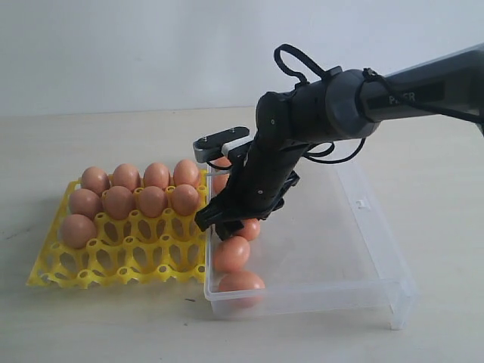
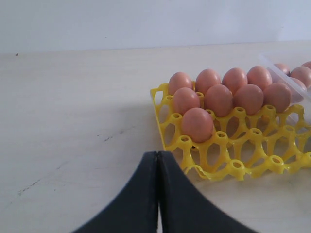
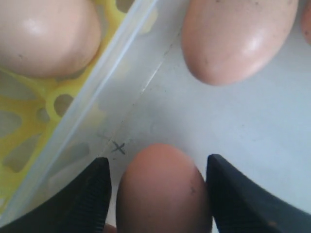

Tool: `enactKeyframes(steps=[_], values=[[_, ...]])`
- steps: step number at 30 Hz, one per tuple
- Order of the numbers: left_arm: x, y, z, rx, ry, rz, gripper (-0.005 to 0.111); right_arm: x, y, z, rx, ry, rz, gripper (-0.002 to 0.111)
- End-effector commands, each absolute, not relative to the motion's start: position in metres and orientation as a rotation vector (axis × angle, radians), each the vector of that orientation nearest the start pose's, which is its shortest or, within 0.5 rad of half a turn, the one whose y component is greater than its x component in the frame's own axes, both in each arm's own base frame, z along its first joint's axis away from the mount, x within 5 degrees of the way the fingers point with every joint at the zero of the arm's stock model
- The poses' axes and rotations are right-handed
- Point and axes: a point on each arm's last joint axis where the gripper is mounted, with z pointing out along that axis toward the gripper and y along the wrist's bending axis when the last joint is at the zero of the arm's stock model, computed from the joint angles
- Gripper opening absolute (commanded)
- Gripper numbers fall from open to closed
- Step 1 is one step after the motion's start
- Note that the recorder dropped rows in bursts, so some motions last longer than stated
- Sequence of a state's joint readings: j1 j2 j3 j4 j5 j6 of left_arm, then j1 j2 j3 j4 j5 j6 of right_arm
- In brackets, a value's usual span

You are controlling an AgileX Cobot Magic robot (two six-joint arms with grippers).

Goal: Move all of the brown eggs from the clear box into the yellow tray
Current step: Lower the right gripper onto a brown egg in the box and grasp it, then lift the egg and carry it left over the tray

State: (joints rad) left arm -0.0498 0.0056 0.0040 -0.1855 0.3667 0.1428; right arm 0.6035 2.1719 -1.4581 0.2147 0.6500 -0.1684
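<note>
Right gripper has its jaws spread wide, one either side of a brown egg. A thin gap shows at one finger, so it is not clamped. The egg lies on the floor of the clear box, close to the wall beside the yellow tray.

Right arm pose: comes in from the right of the exterior view with the forearm near level. The wrist is bent steeply down, so the right gripper points down and left into the box's tray-side edge.

More brown eggs sit in a line along that same wall. The two nearest the front are fully visible; the ones further back are partly hidden by the arm.

The tray is just beside the box, on the table. It holds nine eggs: two rows of four at the back and one in the next row.

Left gripper is clenched with its fingers pressed together and nothing between them, over bare table, apart from the tray.
</note>
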Motion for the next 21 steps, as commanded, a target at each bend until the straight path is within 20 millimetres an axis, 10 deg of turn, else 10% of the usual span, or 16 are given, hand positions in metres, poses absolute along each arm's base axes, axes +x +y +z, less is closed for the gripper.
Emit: enactKeyframes(steps=[1, 7, 11, 16, 21], values=[[0.053, -0.008, 0.182, 0.061, 1.835, -0.116, 0.0, 0.354, 0.258, 0.121, -0.882, 2.701, 0.306, 0.056], [0.053, -0.008, 0.182, 0.061, 1.835, -0.116, 0.0, 0.356, 0.259, 0.122, -0.87, 2.676, 0.309, 0.049], [0.053, -0.008, 0.182, 0.061, 1.835, -0.116, 0.0, 0.357, 0.259, 0.122, -0.877, 2.665, 0.307, 0.0], [0.053, -0.008, 0.182, 0.061, 1.835, -0.116, 0.0, 0.355, 0.253, 0.133, -0.865, 2.575, 0.287, 0.0], [0.053, -0.008, 0.182, 0.061, 1.835, -0.116, 0.0, 0.332, 0.233, 0.191, -0.684, 2.282, 0.348, 0.0]])
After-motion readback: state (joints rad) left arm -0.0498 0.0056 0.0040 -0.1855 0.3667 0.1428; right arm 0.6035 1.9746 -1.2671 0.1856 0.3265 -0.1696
